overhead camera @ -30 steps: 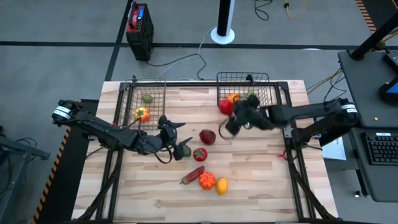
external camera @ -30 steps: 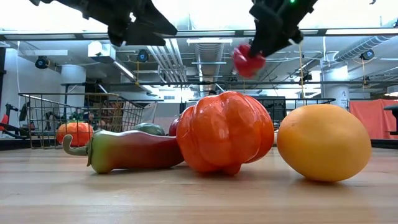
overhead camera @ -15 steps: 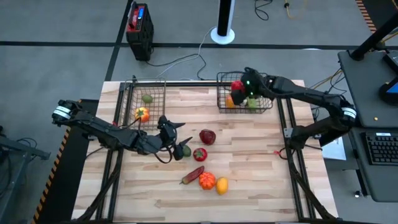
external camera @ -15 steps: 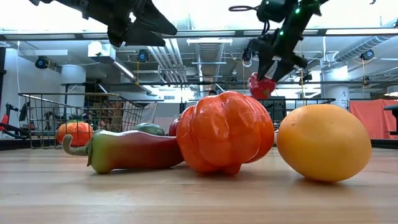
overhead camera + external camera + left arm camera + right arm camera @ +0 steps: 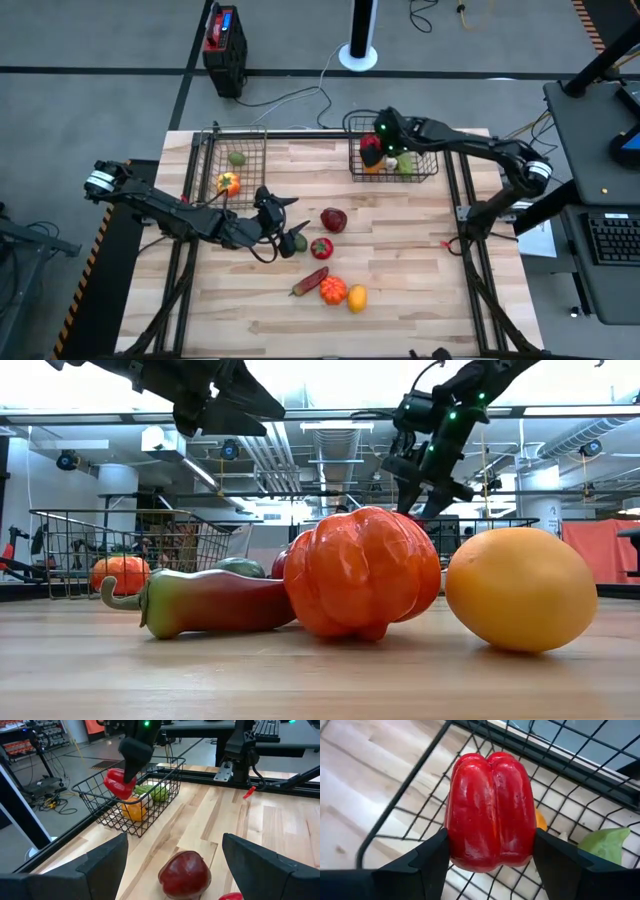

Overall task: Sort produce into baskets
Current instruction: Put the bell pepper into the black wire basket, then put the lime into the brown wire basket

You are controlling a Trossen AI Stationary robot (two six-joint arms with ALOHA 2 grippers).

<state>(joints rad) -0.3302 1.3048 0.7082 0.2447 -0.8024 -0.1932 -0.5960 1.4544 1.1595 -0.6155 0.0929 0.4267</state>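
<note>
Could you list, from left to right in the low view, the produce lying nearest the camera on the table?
Red-green chili pepper → orange pumpkin-shaped piece → yellow-orange round fruit.

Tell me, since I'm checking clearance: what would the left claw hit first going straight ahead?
Probably the dark red apple lying just ahead between the open left claw's fingers, though depth is unclear; the right basket sits farther beyond.

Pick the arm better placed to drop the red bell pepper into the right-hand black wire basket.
Right. The right gripper already grips the red bell pepper above the black wire basket; the left gripper hangs mid-table, open.
</note>
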